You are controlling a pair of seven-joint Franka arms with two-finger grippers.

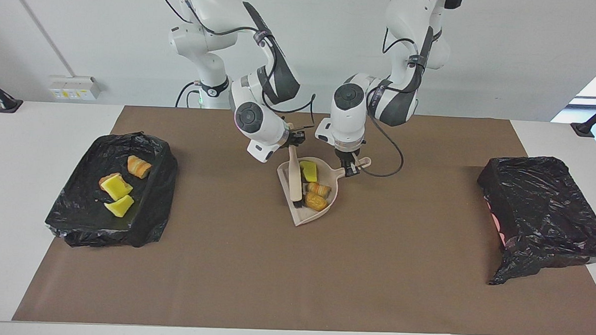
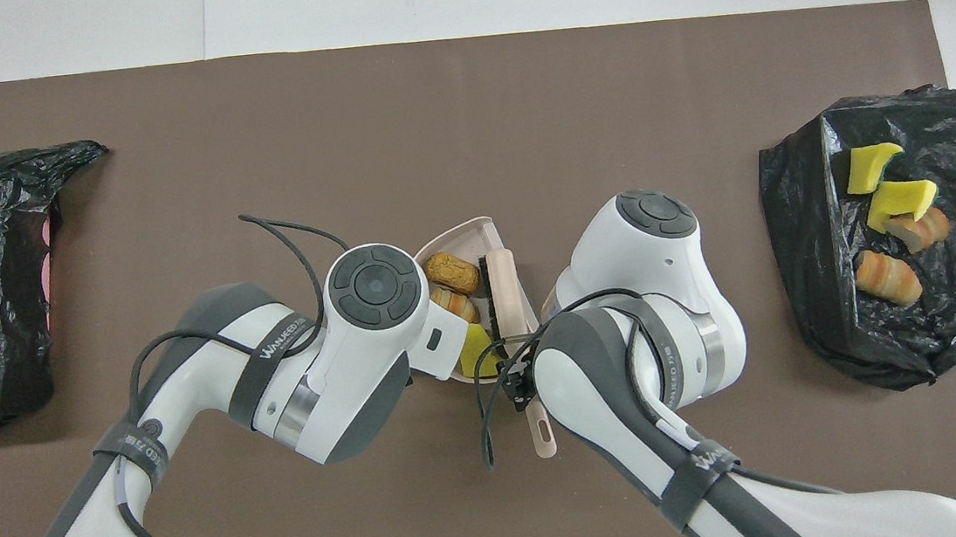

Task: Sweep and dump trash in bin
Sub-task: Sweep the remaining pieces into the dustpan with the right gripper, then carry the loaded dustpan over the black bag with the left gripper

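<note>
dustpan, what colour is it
Pale beige dustpan, shown best in the facing view.

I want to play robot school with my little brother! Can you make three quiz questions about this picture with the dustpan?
1. How many trash pieces lie in the dustpan?
2. True or false: the brush lies flat on the mat, away from the dustpan.
3. Which does the left tool hold? A) the brush B) the dustpan's handle C) a yellow chunk

Key
1. Three: a yellow chunk, a striped roll and a brown lump.
2. False: the right tool holds it, bristles inside the dustpan.
3. B
</note>
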